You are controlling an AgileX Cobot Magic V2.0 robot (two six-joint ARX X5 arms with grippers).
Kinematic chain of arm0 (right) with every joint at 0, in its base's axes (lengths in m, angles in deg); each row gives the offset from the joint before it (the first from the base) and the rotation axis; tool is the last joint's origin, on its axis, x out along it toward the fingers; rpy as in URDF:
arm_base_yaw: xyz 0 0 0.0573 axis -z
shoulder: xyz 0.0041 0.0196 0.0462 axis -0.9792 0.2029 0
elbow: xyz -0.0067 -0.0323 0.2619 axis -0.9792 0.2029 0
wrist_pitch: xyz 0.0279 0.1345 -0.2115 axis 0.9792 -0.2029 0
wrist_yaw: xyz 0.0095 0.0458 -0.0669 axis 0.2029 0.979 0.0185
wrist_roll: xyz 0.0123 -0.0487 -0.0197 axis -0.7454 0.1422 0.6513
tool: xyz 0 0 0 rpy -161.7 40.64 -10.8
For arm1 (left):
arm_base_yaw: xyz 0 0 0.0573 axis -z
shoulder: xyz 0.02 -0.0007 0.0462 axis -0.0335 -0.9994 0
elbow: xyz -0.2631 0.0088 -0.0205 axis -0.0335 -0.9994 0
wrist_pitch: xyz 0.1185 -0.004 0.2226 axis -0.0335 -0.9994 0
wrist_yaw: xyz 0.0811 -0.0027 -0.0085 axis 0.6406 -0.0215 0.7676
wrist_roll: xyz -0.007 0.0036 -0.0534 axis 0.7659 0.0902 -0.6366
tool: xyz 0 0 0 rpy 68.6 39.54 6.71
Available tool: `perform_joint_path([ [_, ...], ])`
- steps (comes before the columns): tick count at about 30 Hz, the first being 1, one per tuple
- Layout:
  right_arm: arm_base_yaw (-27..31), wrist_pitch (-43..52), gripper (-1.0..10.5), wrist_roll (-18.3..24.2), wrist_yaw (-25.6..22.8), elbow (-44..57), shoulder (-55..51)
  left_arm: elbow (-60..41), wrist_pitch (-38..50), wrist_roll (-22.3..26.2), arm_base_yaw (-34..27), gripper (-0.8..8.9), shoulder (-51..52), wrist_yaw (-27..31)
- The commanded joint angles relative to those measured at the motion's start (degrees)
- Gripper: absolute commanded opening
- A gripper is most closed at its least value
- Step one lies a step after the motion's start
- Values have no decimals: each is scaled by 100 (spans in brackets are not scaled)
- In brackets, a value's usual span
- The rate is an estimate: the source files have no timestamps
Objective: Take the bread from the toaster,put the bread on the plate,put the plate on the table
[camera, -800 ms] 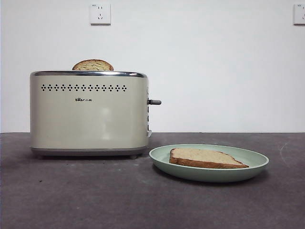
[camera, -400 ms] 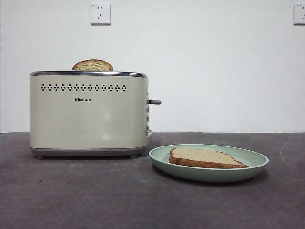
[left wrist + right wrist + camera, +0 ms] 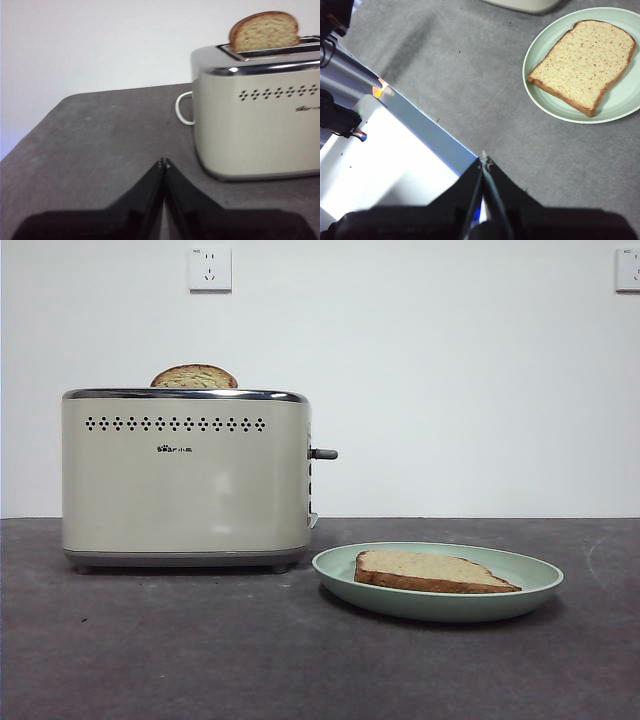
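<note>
The bread (image 3: pixel 430 570) lies flat on the mint-green plate (image 3: pixel 535 585), which rests on the dark grey table (image 3: pixel 200 650) to the right of the cream toaster (image 3: pixel 185 480). A darker speckled slice (image 3: pixel 194 377) sticks up from the toaster's slot. Neither gripper shows in the front view. My left gripper (image 3: pixel 164 162) is shut and empty, low over the table and off to one side of the toaster (image 3: pixel 260 130) and its slice (image 3: pixel 264 31). My right gripper (image 3: pixel 484 160) is shut and empty over the table's edge, well apart from the plate (image 3: pixel 620 107) and bread (image 3: pixel 582 62).
The toaster's grey lever (image 3: pixel 324 453) points toward the plate. A white cord loop (image 3: pixel 184 107) hangs at the toaster's far end. The table's edge and a white frame (image 3: pixel 385 165) lie below my right gripper. Wall sockets (image 3: pixel 210 268) sit high on the white wall.
</note>
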State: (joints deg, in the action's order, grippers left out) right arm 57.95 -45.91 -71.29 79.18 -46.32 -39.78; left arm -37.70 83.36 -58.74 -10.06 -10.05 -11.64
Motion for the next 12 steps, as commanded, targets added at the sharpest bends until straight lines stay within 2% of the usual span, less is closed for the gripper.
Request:
perform_joint_path([
  [1, -17, 17, 1, 42, -17, 35, -9, -278, 26, -258, -22, -4, 219, 160],
  [5, -17, 17, 1, 42, -17, 35, -9, -588, -90, -490, -20, -4, 544, 267],
  [12, -17, 15, 1, 42, -15, 35, -9, -588, -610, -584, -4, -4, 544, 343],
])
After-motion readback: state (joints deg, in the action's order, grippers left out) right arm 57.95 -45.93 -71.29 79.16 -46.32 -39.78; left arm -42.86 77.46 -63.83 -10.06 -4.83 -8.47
